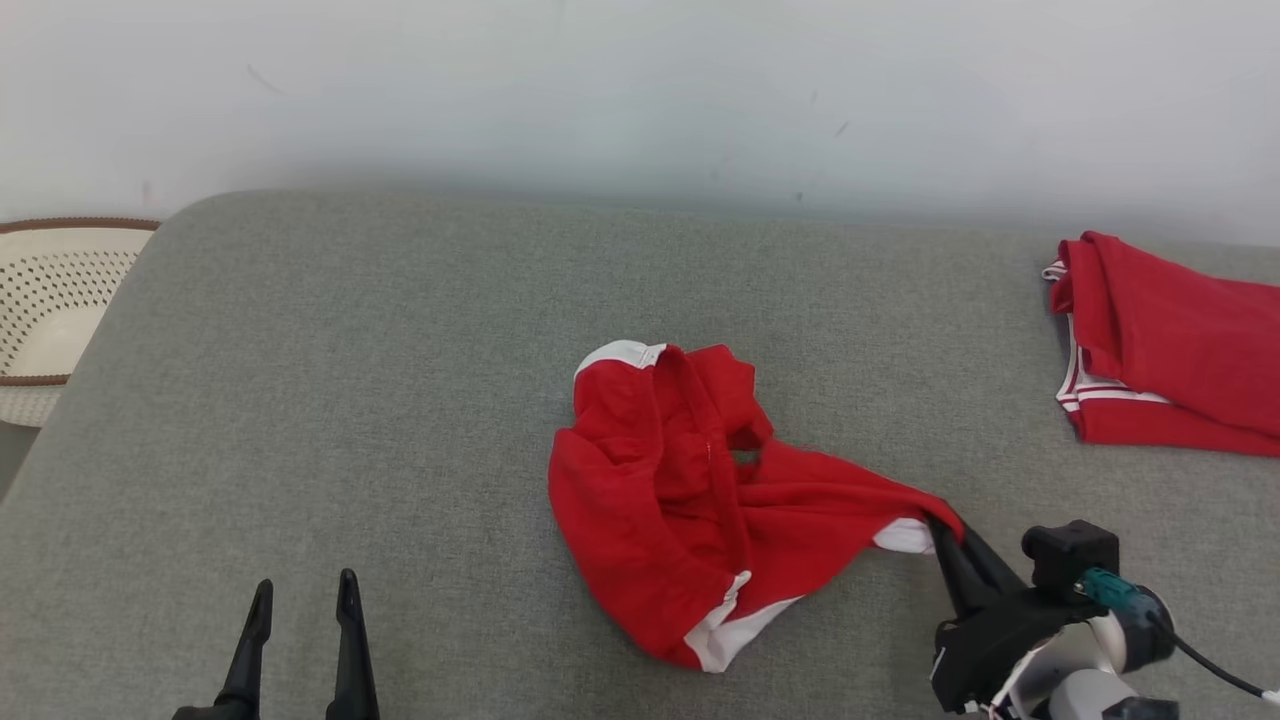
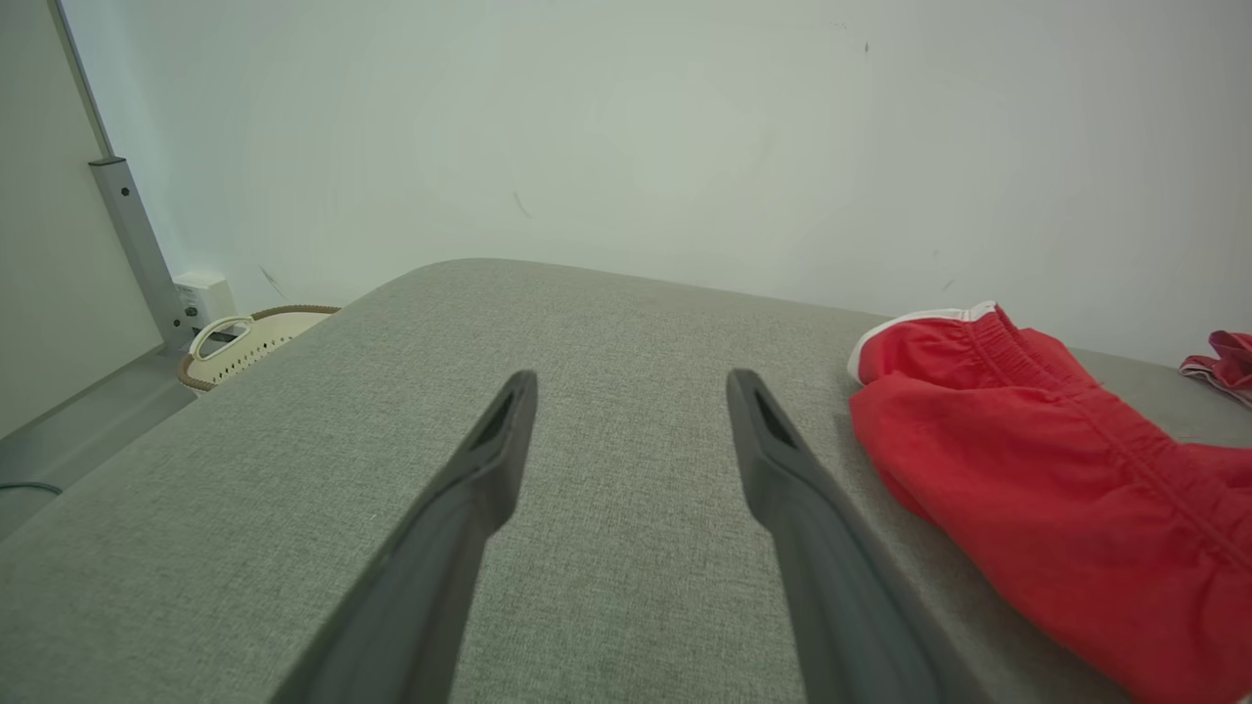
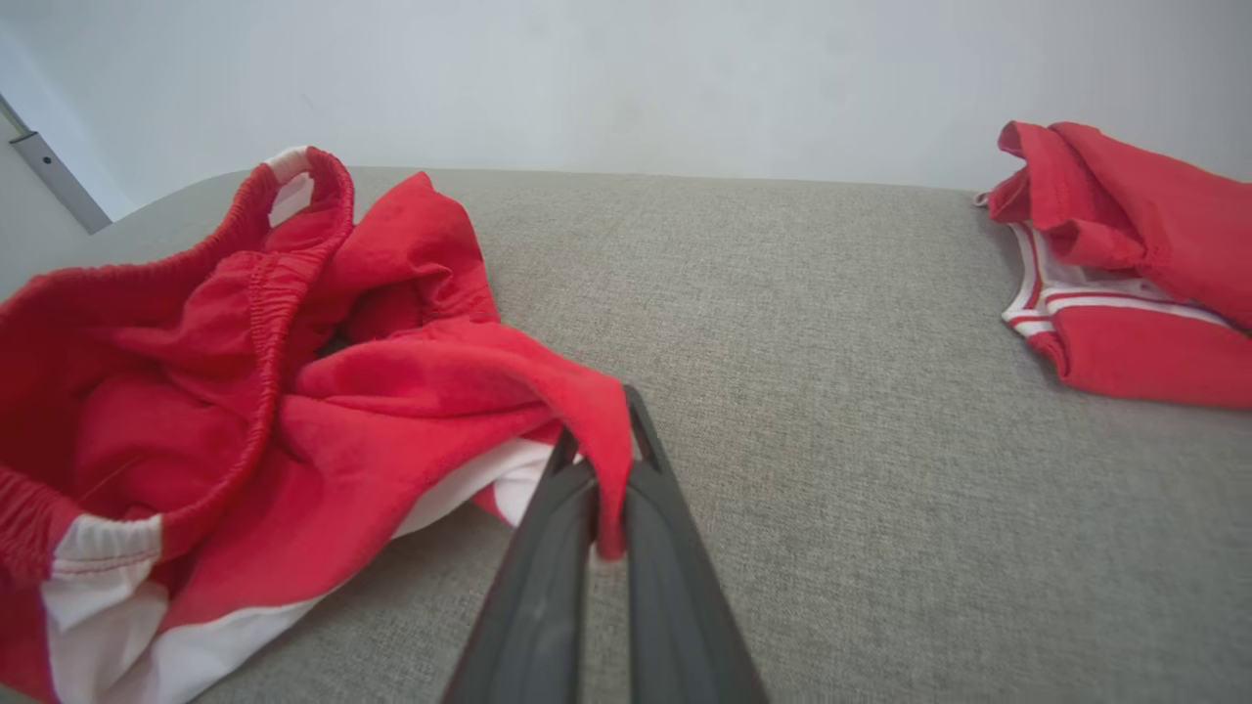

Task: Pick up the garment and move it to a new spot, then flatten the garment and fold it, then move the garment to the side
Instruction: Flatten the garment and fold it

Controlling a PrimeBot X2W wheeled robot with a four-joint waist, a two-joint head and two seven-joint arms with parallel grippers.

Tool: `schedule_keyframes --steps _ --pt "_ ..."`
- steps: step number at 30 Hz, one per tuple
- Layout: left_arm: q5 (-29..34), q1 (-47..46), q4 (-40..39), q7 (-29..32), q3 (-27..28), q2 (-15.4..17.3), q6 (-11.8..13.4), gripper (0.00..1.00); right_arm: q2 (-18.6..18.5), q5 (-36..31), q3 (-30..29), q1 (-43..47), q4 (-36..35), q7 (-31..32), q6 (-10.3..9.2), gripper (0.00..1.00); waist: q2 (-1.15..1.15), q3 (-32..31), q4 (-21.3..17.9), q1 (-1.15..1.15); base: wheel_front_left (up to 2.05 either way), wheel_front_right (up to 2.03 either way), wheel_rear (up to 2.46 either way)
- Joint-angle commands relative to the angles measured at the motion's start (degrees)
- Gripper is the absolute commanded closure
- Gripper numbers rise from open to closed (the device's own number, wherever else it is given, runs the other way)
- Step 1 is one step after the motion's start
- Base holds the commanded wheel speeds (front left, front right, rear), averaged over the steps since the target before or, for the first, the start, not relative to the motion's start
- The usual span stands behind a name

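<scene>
My right end effector [image 1: 942,528] is clamped on a hem corner of the red shorts [image 1: 650,500]; the left end effector [image 1: 305,592] stands apart. This looks like a brief tug, so next I open and let go.

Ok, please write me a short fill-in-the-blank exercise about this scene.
The right gripper is ____ on a corner of the red shorts.
The left gripper has its jaws ____, holding nothing.
The folded red garment lies to the robot's ____ of the shorts.
The perforated basket stands off the grey padded surface's ____ end.
Missing words: shut; open; right; left.
</scene>
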Motion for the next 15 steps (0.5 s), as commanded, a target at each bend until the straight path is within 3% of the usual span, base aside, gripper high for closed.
schedule_keyframes --steps 1,9,10,11,12,15 --pt "-0.37 -0.26 0.34 -0.15 0.15 -0.06 -0.18 0.0 0.18 -1.09 -1.73 1.45 -1.59 0.77 0.01 1.0 -0.01 0.12 0.13 0.0 0.0 0.0 0.0" --pt "-0.22 -0.03 0.37 -0.12 0.68 -0.11 -0.39 0.0 2.27 -4.89 -9.04 8.21 -9.32 5.69 0.01 1.0 -0.01 0.21 0.68 0.0 0.0 0.0 0.0" --pt "-0.23 0.02 0.32 -0.12 0.75 -0.12 -0.38 0.0 2.51 -5.2 -9.09 8.89 -9.88 6.54 0.01 0.93 -0.01 0.27 0.6 0.0 0.0 0.0 0.0" --pt "-0.2 0.02 0.37 -0.12 0.75 -0.12 -0.34 0.0 2.58 -5.62 -9.3 9.19 -10.44 7.03 0.01 0.72 -0.01 0.34 0.54 0.0 0.0 0.0 0.0" --pt "-0.18 -0.04 0.48 -0.12 0.66 -0.13 -0.38 0.0 2.96 -5.52 -9.65 9.45 -10.85 7.39 0.01 0.0 -0.01 0.38 0.48 0.0 0.0 0.0 0.0" --pt "-0.21 -0.42 0.53 -0.12 0.46 -0.14 -0.32 0.0 3.41 -6.64 -11.02 9.92 -11.69 7.45 0.01 0.0 -0.01 0.4 0.19 0.0 0.0 0.0 0.0"
